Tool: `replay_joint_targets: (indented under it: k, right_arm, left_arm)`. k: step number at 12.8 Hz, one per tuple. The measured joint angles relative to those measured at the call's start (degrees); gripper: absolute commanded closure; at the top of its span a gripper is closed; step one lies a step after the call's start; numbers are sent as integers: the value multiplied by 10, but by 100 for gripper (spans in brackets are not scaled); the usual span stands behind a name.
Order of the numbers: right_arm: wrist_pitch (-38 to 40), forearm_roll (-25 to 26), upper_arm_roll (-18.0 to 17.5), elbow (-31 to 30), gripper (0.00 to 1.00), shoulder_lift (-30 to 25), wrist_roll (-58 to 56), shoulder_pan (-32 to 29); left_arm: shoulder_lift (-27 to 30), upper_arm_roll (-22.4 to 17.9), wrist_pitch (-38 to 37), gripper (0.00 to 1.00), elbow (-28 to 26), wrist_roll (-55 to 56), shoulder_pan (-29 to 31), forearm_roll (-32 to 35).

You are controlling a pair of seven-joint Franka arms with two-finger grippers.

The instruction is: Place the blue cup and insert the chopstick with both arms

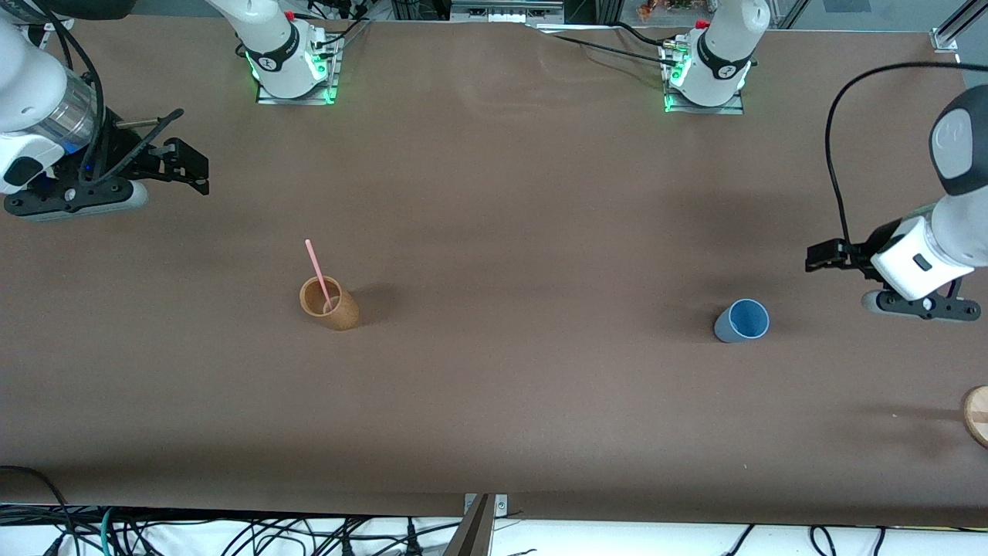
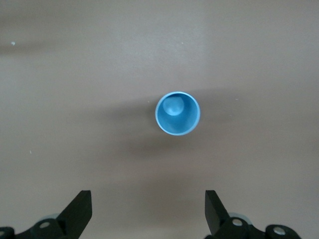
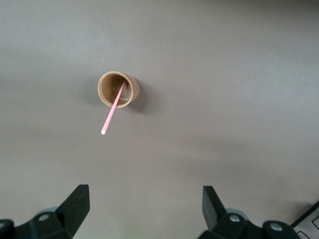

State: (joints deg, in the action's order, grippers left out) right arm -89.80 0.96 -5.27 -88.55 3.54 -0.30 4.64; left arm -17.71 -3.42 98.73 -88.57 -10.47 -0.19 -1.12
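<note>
- The table is covered edge to edge in a plain matte brown sheet, smooth and unpatterned, with soft grey shadows lying beside each object.
- The blue cup stands upright on the brown surface toward the left arm's end of the table, mouth up; in the left wrist view its pale rim rings a round blue floor.
- The tan cup stands upright toward the right arm's end of the table, well apart from the blue cup and at about the same depth from the front camera.
- The pink chopstick leans inside the tan cup, lower end at the cup's bottom, upper end tilted out over the rim.
- The left gripper hangs in the air over bare table near the blue cup, its black fingers spread wide apart and holding nothing.
- The right gripper hangs over bare table at the right arm's end, well apart from the tan cup, its fingers likewise spread wide and empty.
- Both arm bases sit bolted at the table's top edge, each with a green light glowing at its foot.
- A round pale wooden object, possibly a coaster or lid, is cut off at the edge of the front view at the left arm's end.
- Along the table edge nearest the front camera, a tangle of black cables lies on a white floor.
</note>
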Motion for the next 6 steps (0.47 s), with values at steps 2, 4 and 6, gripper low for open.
replay_joint_targets:
  k: [2,4,6]
  right_arm:
    - [0,0,0,0,0,-1,-1,0]
    - [0,0,0,0,0,-1,-1,0]
    - [0,-1,-2,1,0,-1,-2,1]
  left_arm:
    - [-35,0,64,0,-15,-17,7,0]
    - [-57,3,144,0,-57,-21,5,0]
    - [-67,6,194,0,-90,-22,-3,5]
